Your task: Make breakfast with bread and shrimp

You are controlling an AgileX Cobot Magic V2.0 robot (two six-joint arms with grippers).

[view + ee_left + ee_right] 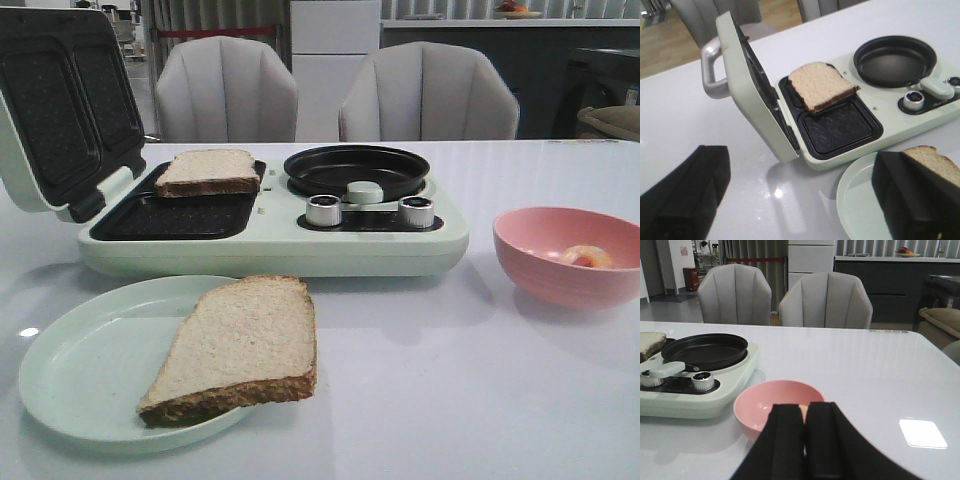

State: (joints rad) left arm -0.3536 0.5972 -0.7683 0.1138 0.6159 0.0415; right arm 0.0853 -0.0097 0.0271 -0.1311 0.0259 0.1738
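Observation:
One slice of bread (208, 171) (821, 86) lies tilted over the back cavity of the open sandwich maker (270, 245). A second bread slice (240, 345) (935, 162) rests on the pale green plate (70, 375) (855, 200), overhanging its rim. The shrimp (587, 257) lies in the pink bowl (545, 255) (757, 407). My left gripper (800, 197) is open and empty above the table beside the plate. My right gripper (806, 408) is nearly closed just in front of the bowl, with a sliver of shrimp (803, 412) showing past its tips. Neither gripper shows in the front view.
The sandwich maker's lid (60, 110) (747, 85) stands open at the left. A black round pan (356, 170) (895, 60) (705, 350) and two knobs sit on its right half. Two grey chairs (228, 90) stand behind the table.

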